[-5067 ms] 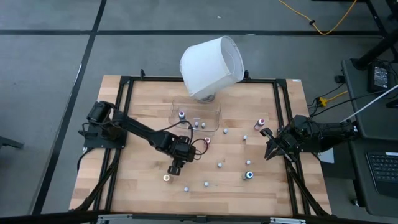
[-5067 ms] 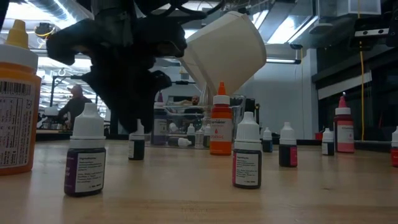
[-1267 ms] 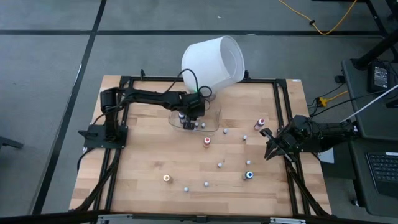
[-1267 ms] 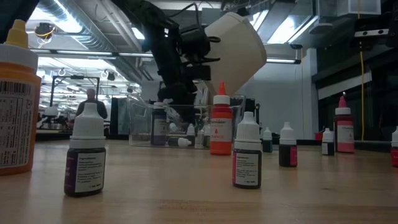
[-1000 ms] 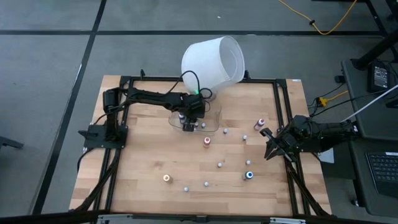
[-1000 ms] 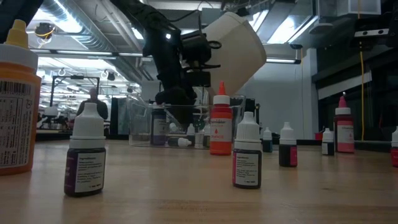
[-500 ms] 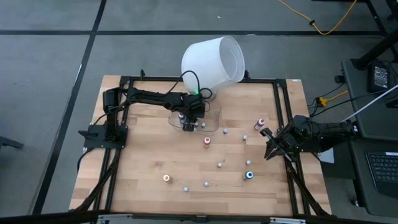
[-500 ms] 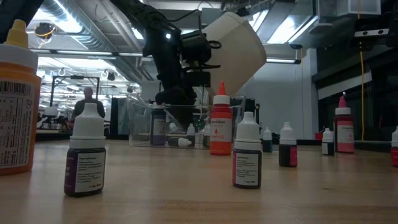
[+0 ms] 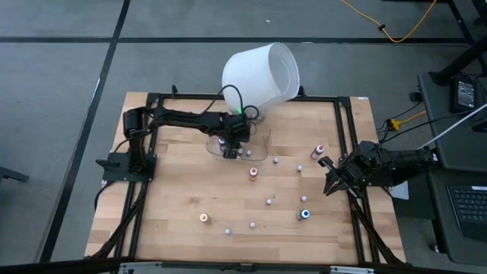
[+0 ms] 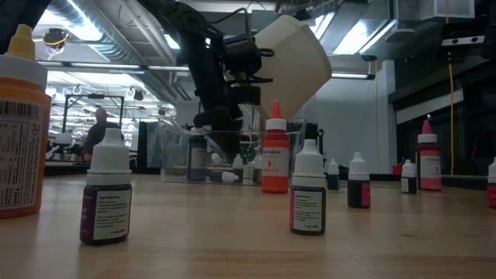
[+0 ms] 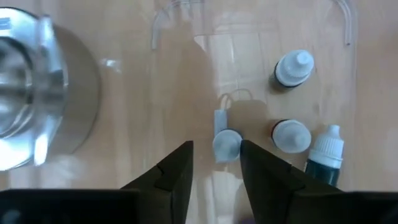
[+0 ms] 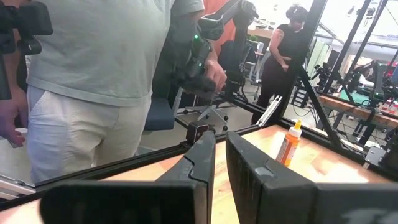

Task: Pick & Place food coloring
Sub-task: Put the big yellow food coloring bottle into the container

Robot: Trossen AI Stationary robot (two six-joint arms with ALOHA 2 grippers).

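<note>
The food coloring is several tiny bottles. Some stand in the clear tray (image 9: 260, 135); in the left wrist view three of them (image 11: 291, 134) are grouped together and a whitish-capped bottle (image 11: 225, 144) stands alone. Others are scattered over the wood, such as an orange-capped one (image 9: 253, 173) and a blue-capped one (image 9: 304, 215). My left gripper (image 9: 230, 151) (image 11: 216, 155) hangs over the tray, pointing down and open, with the whitish-capped bottle below the gap between its fingers. My right gripper (image 9: 328, 180) (image 12: 221, 140) waits at the table's right edge, its fingers almost together.
A big white lampshade (image 9: 259, 72) leans over the table's far edge, just behind the tray; its metal base (image 11: 31, 93) stands beside the tray. More loose bottles (image 9: 204, 218) (image 9: 320, 150) dot the middle and near parts of the table. People show in the room beyond.
My left gripper has moved over the tray with its fingers open and has risen a little. One small bottle has moved from the wood into the tray.
</note>
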